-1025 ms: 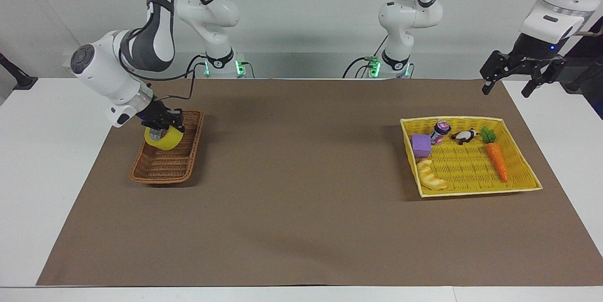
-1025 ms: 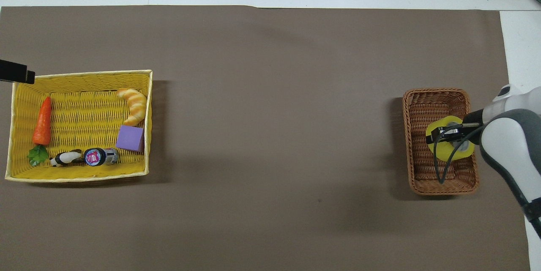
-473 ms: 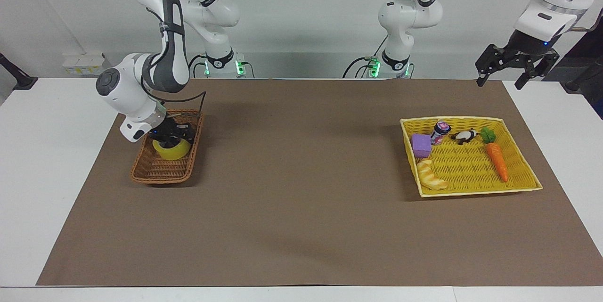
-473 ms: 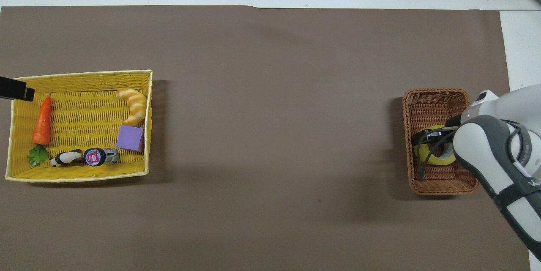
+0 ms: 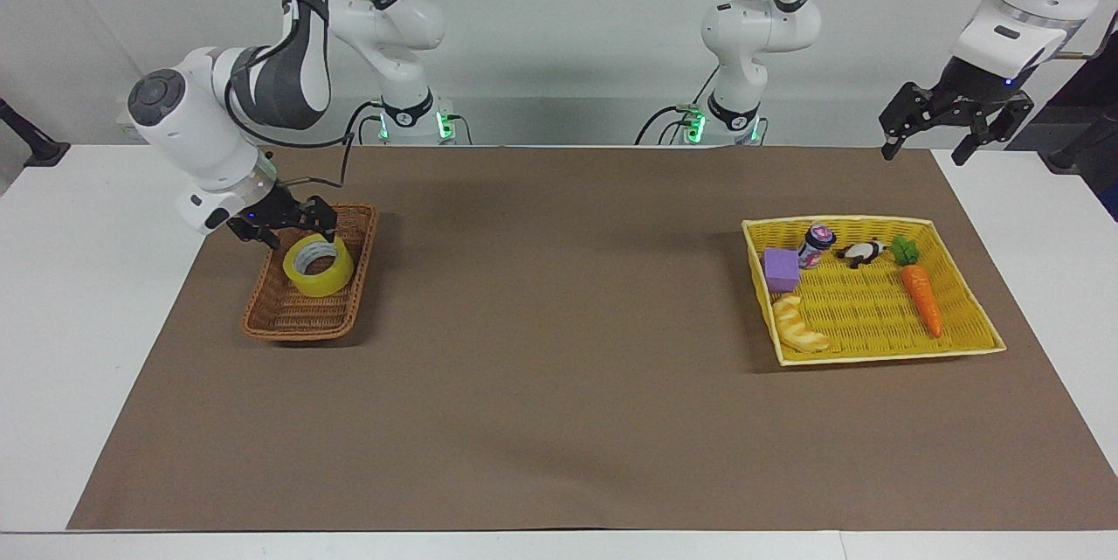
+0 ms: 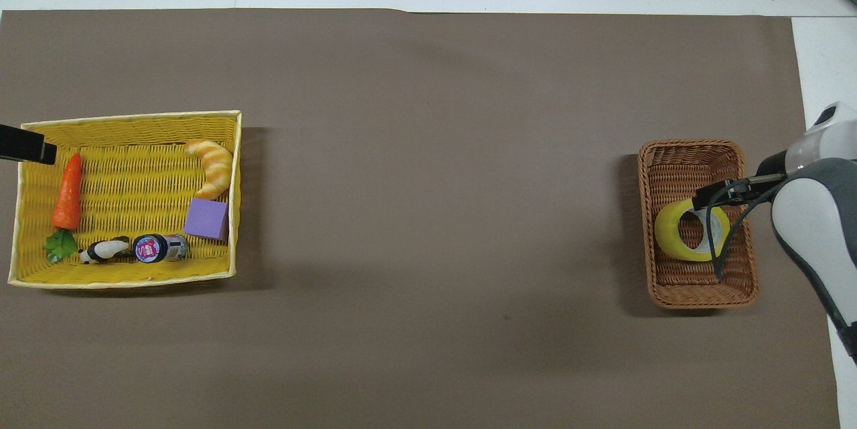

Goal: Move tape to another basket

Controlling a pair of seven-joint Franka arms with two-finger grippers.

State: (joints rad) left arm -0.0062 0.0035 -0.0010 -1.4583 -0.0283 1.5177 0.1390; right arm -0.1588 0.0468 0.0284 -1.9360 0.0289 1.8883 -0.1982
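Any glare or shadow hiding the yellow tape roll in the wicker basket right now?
Facing view: glossy yellow tape roll fully lit, no glare, in the brown wicker basket. Overhead view: a thin dark cable crosses the roll; soft shadows fall beside the basket, not on the roll.

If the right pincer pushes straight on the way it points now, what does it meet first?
Most likely the tape lying in the wicker basket. The right pincer hangs open just above it, angled down toward the roll; depth is unclear, so it might graze the basket's rim instead.

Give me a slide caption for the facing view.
Yellow tape rests in the wicker basket; the right claw hovers open above it.
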